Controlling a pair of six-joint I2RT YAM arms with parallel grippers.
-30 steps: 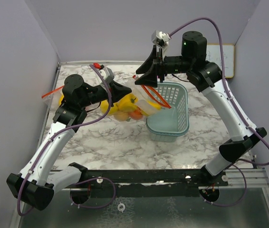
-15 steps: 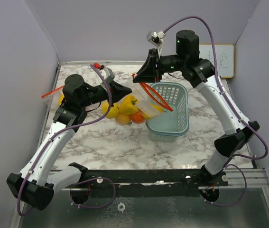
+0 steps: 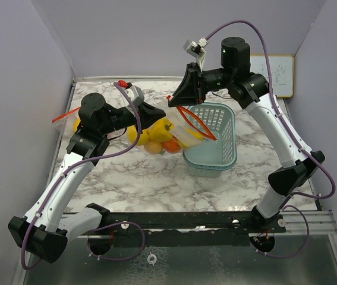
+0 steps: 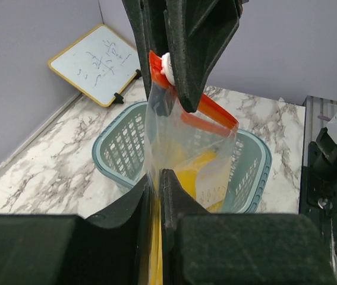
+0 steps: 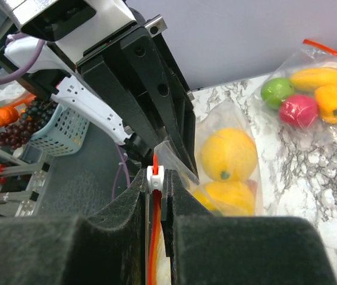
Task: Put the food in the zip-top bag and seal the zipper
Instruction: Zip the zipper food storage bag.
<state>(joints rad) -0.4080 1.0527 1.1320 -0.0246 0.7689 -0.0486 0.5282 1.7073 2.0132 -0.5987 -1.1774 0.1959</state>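
Note:
The clear zip-top bag [image 3: 177, 132] hangs above the table between my two grippers. Yellow and orange food [image 3: 154, 138] fills its lower end; two yellow fruits [image 5: 228, 154] show through the plastic. My left gripper [image 4: 157, 176] is shut on one edge of the bag [image 4: 174, 142], also seen from above as the left gripper [image 3: 161, 113]. My right gripper [image 5: 155, 176] is shut on the white zipper slider [image 5: 155, 178] at the end of the orange zipper strip [image 4: 211, 113]. From above, the right gripper [image 3: 178, 100] sits over the bag's top corner.
A pale green mesh basket [image 3: 223, 155] stands right of the bag, under its hanging end. A second bag [image 5: 306, 95] with green, pink and yellow fruits lies at the table's far left. A small whiteboard [image 3: 278, 75] leans on the back wall.
My right gripper has closed from half open onto the zipper slider and shifted slightly left. The bag has stayed at about the same height. The left arm has held still.

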